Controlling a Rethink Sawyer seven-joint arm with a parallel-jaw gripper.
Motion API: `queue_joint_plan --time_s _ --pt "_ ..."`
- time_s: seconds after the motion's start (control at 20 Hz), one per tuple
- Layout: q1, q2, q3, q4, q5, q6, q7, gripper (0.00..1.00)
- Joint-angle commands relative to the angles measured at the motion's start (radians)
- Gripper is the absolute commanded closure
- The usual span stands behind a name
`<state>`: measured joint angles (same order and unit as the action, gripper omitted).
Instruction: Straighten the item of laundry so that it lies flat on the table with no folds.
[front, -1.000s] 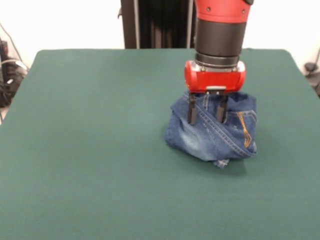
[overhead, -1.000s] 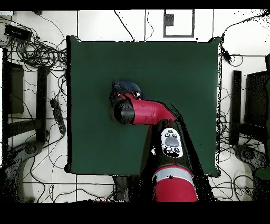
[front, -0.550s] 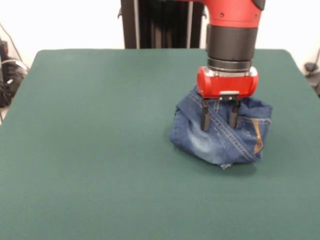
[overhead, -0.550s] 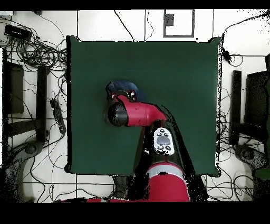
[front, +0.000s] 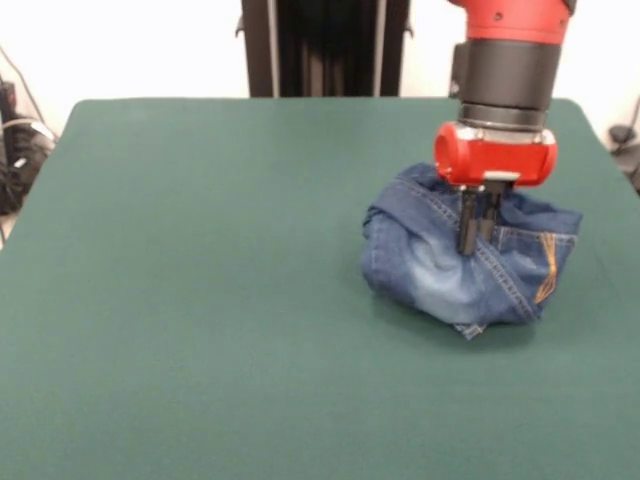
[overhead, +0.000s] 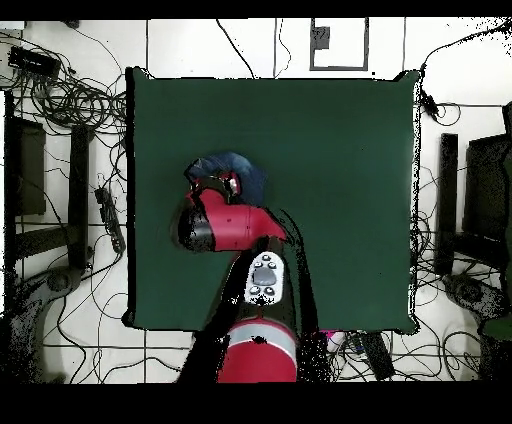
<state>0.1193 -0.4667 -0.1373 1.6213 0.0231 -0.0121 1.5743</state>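
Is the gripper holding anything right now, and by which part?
Yes: the gripper is shut on the jeans, pinching a raised fold near the top of the bunched heap.

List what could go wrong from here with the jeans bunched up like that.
1. The gripper has its fingers closed on one ridge of the jeans. Pulling there may drag the whole bundle across the table rather than unfold it.
2. The bundle sits near the table's side edge in the overhead view. Further travel that way could carry denim over the edge.
3. The legs are tucked out of sight, so a thin pinch could slip and leave the folds.
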Motion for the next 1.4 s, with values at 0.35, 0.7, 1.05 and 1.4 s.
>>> queue_joint_plan --time_s 0.35,0.7,1.05,1.4 --pt "0.244 -0.254 -0.126 0.184 0.189 0.249 0.324 1.0" --pt "0.365 -0.423 -0.265 0.312 0.309 0.638 0.521 1.0" --pt "0.4 -0.463 -0.359 0.277 0.295 0.822 0.531 1.0" --pt "0.205 -0.545 -0.252 0.443 0.23 0.669 0.237 1.0"
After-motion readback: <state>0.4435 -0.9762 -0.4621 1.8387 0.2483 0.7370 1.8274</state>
